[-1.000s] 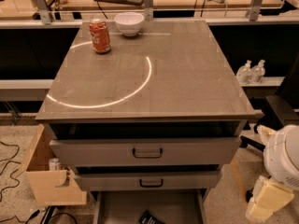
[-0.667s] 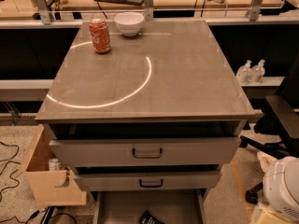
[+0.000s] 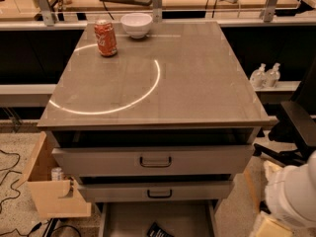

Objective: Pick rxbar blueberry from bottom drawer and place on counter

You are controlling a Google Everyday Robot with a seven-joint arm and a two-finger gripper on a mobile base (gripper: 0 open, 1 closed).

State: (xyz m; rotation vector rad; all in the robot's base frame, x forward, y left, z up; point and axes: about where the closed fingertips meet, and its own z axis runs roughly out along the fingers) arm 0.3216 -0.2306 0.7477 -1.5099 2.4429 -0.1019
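- Pincer: only partly in frame at bottom right, so can't tell if wide, narrow or holding anything.
- Only bits of robot showing are the white rounded arm shell (image 3: 292,194) and the pincer's tan fingers, bottom-right corner, cut off by the right edge. The fingers sit under the shell, cut by the bottom edge.
- Snack bar (image 3: 159,230): dark packet lying in the bottom drawer (image 3: 126,220), near front-centre. Lower part is cut off by the frame, markings hard to read.
- Bottom drawer is pulled open w/ grey inside. Its front is out of view.
- Two upper drawers: middle drawer (image 3: 197,190) shut or nearly so. Top drawer (image 3: 98,161) has a dark gap above it.
- Bench (image 3: 197,83): red can (image 3: 105,37) and white bowl (image 3: 137,24) at the far-left end, white arc (image 3: 148,89) across the left half.
- Wooden bin (image 3: 49,196) hangs off the left side. There's a small can-like item (image 3: 58,174) inside, too dim to ID.
- Vs 1 s ago: arm shell and tan fingers sit lower in the corner, w/ less of the fingers showing. Bar, drawers, can and bowl unchanged.
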